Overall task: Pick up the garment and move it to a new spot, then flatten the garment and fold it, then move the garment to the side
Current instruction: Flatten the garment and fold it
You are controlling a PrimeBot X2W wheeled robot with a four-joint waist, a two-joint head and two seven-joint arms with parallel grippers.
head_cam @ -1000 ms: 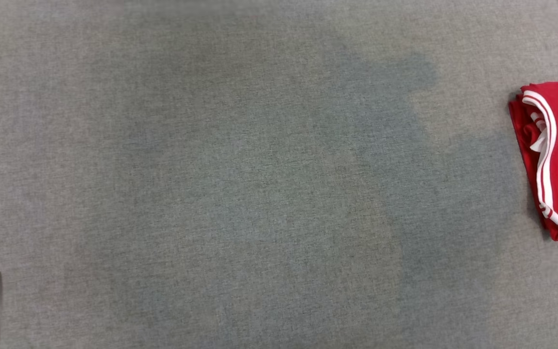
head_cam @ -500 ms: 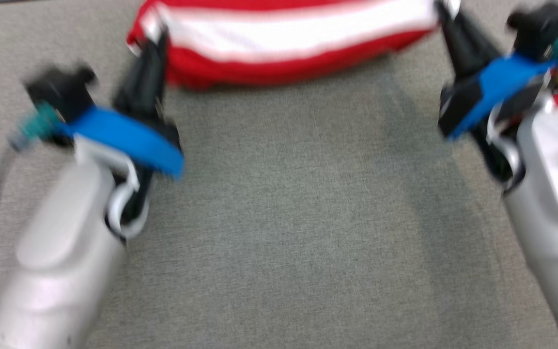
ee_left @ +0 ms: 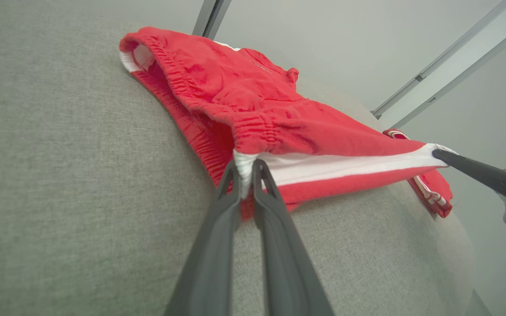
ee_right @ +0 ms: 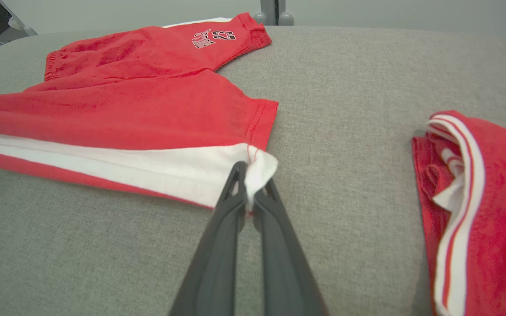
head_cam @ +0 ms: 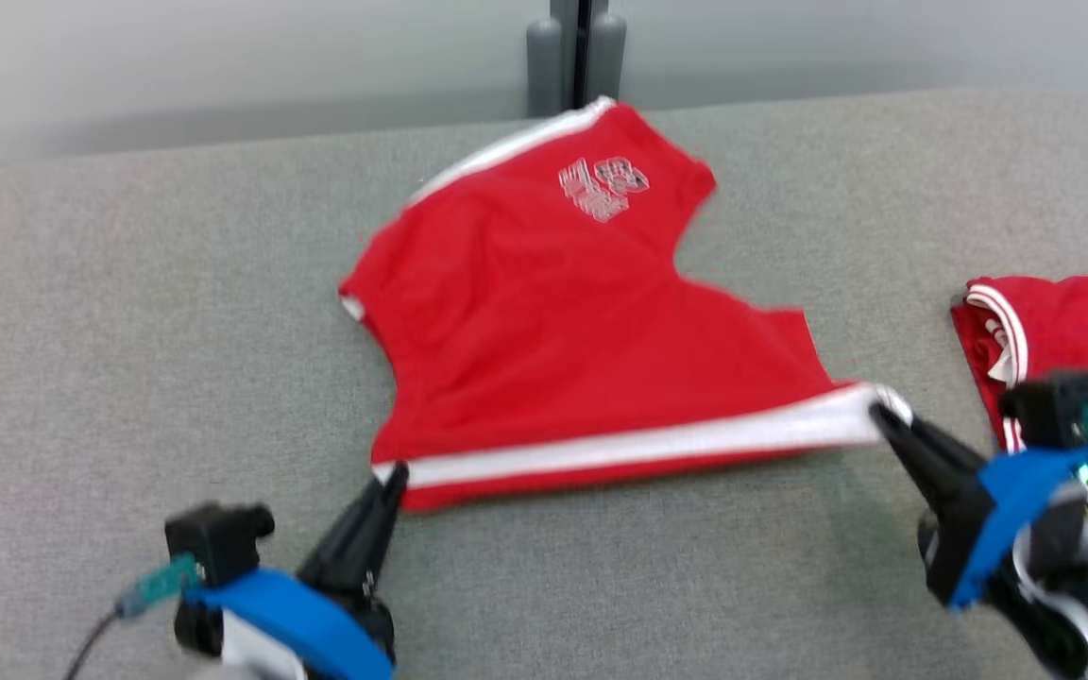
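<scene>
Red shorts garment (head_cam: pixel 553 321) lies spread mid-table, logo leg at the far side, white-striped edge nearest. Left gripper (head_cam: pixel 393 477) is pinched onto the stripe's left corner, right gripper (head_cam: pixel 879 416) clamped on its right corner, stripe stretched between them. Grey fabric table (head_cam: pixel 128 331). Second folded red garment (head_cam: pixel 1063 321) lies at the right, apart.

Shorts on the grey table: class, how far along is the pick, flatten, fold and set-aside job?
Done: the red shorts lie spread on the grey table. In hand: flattening, with left jaws and right jaws shut on the two ends of the white-striped edge, stretching it straight. Left: folding and moving them aside, perhaps beside the folded red garment on the right.
</scene>
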